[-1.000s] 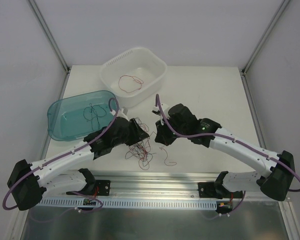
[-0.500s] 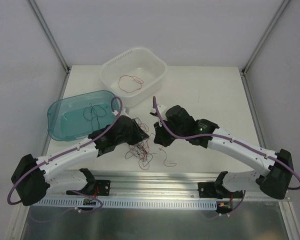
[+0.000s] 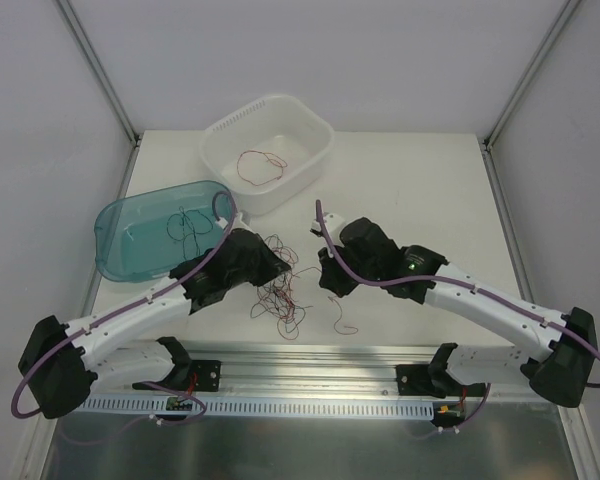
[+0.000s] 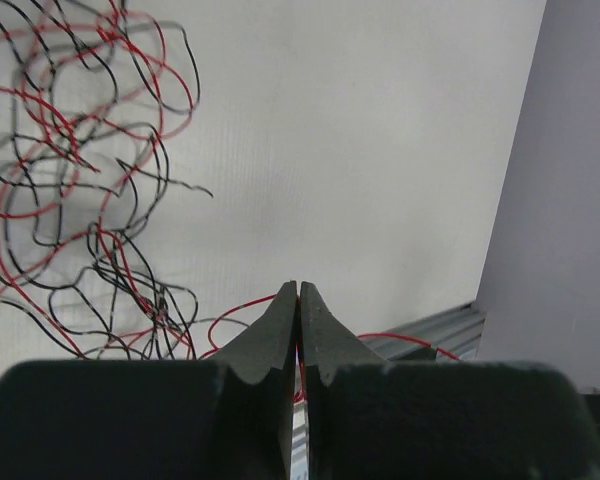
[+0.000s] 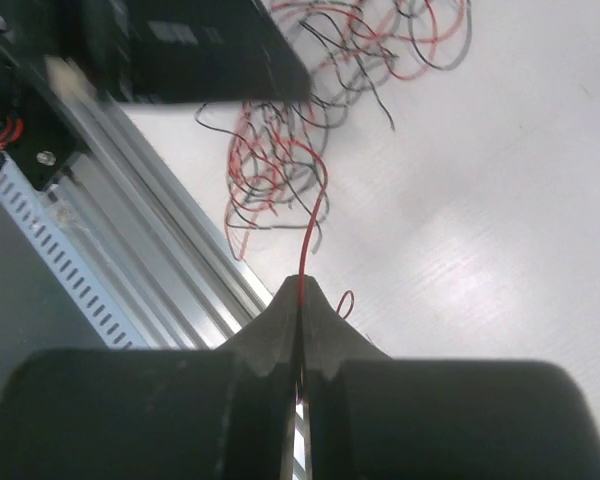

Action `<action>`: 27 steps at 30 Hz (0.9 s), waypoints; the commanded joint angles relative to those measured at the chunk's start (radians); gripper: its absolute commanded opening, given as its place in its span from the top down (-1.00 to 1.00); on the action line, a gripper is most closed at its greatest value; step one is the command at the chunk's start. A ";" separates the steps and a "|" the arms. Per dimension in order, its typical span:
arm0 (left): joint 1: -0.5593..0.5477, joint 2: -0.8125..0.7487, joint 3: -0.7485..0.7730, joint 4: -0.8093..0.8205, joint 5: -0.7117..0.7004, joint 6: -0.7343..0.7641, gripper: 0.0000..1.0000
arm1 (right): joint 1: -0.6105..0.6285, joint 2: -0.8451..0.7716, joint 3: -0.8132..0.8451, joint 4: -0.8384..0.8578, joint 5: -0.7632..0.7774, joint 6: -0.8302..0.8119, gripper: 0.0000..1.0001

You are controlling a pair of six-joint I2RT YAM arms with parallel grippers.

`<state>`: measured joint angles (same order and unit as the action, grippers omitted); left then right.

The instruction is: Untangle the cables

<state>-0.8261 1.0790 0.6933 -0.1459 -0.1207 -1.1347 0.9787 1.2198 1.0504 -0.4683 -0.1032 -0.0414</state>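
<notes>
**Sorting under way: two strands binned, the clump yet to be undone**

Judging by how things lie, we put the task at an early-to-middle stage. Beyond the left jaws, a teal bin [image 3: 130,240] holds one loose black wire [image 3: 187,225]. Further out past both pairs of jaws, a white basin [image 3: 227,125] holds one loose red loop [image 3: 260,163]. We take those two for strands already freed and sorted by colour.

The bulk of the cables [image 3: 280,298] lies on the desk [image 3: 410,190] as a mixed knot of red and black curls, between the two pairs of jaws and slightly nearer the arms' bases. One curl trails off just beneath the right jaws.

Both pairs are pressed together. The right jaws are clamped on a red strand [image 5: 310,230] that rises from their tips and runs into the knot ahead of them. The left jaws look pinched on a red wire [image 4: 242,305] at their tips, with the knot ahead and to their left. Whether these are one and the same wire we cannot tell.

Most of the work is left, as we read it: many crossings show in the knot, and each strand has to be drawn out in turn.
</notes>
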 commanded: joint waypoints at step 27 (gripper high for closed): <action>0.278 -0.263 0.009 -0.018 -0.008 0.187 1.00 | -0.420 -0.535 -0.193 -0.264 0.411 0.250 0.99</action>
<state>-0.5816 0.8284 0.6880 -0.1566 -0.0780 -1.0439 0.6331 0.7303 0.8150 -0.6586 0.2832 0.2024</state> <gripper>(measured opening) 0.007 0.012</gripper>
